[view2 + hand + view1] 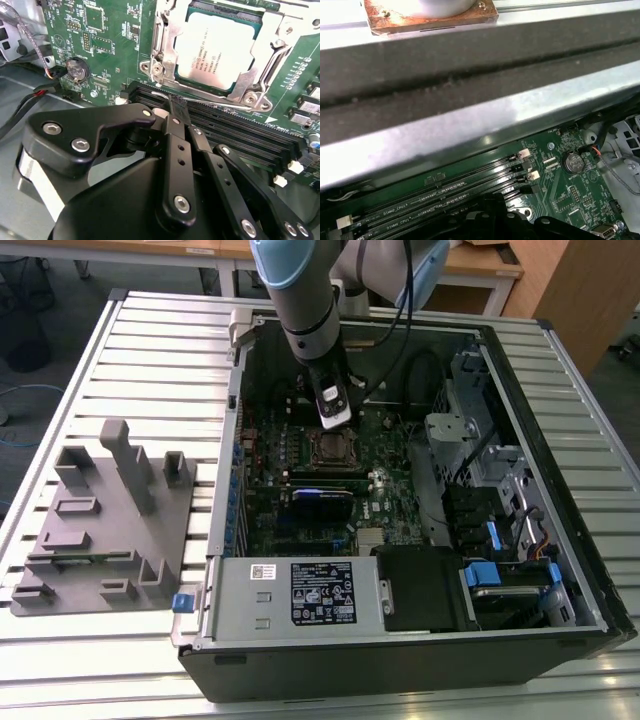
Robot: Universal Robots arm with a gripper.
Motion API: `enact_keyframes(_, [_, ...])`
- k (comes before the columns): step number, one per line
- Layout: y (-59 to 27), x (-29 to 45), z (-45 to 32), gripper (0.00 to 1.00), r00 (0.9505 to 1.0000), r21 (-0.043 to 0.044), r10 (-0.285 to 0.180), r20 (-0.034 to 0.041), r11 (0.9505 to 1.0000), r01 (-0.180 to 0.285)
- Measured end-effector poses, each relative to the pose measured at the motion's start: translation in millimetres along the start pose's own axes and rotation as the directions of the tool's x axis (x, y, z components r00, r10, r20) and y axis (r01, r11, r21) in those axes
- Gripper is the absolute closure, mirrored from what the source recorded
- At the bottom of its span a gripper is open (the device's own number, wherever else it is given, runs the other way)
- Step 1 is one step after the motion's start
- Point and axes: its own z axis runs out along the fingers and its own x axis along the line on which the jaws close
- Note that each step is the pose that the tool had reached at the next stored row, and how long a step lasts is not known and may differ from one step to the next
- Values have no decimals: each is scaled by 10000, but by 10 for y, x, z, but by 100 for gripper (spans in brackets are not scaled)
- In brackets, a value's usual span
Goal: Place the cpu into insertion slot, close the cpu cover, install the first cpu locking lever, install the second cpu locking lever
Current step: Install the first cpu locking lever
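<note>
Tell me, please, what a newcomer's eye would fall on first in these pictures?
The open computer case on the slatted table, with the arm reaching in. In the second wrist view, the silver cpu sits framed by the cpu cover, the black pincer at a thin lever just beside it.

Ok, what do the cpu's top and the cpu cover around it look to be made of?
The cpu: metal lid, likely plated, matte pale silver with an even dull sheen and printed marks. The cpu cover: stamped sheet steel by the look, brighter, with sharp glints along bent edges.
</note>
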Motion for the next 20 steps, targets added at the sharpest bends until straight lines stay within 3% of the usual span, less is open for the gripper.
enact_keyframes(20, [-19, 53, 5, 90, 10000, -22, -6, 51, 10000, 6])
